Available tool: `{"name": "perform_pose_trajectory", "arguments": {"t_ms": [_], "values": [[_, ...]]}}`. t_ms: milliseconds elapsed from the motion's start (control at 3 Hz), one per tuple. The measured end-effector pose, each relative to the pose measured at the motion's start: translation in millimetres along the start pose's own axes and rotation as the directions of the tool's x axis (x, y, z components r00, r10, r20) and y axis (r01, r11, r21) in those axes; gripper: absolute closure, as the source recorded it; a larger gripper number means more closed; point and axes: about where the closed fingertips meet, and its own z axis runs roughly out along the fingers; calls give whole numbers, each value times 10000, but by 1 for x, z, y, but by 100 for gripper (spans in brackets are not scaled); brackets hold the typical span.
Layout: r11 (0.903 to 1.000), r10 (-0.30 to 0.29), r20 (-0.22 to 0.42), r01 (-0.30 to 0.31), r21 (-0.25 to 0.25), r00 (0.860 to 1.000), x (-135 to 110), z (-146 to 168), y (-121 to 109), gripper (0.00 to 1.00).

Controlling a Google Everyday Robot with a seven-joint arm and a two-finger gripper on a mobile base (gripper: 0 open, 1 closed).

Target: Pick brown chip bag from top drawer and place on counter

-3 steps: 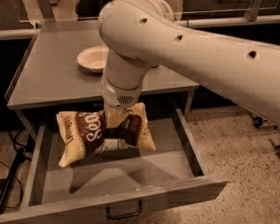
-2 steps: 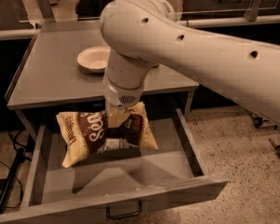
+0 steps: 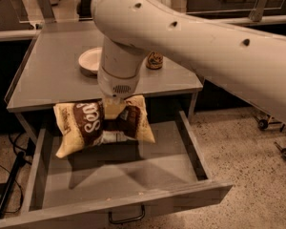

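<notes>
Grey counter (image 3: 47, 80) across the upper left, with a white plate (image 3: 89, 61) on it. Below its front edge, brown chip bag (image 3: 86, 125) hanging over the open top drawer (image 3: 109, 175), higher than a second ago, its top now overlapping the counter's edge. Long axis running left to right, left end dipping lower. Gripper (image 3: 113, 109) at centre, clamped on the bag's upper middle. Further right, brown can (image 3: 154, 60) on the counter, hidden by the arm (image 3: 205, 51) before.

- Tabletop (image 3: 52, 82): flat grey metal with low raised side edges.
- Bowl (image 3: 89, 60): white, around the middle of the tabletop.
- Can (image 3: 154, 60): brown, right of the bowl and level with it.
- Jaws: forward of the bowl and below the tabletop's front edge, clamped on the bag (image 3: 86, 128) over the drawer (image 3: 109, 175).
</notes>
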Motion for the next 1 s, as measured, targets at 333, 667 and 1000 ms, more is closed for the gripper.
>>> {"name": "perform_pose_trajectory", "arguments": {"t_ms": [333, 667, 1000], "values": [[9988, -123, -219, 133, 466, 9997, -21, -14, -30, 100], [9983, -210, -189, 219, 542, 9996, -26, -17, -33, 100], [9996, -204, 202, 200, 202, 9996, -29, -14, -26, 100]]}}
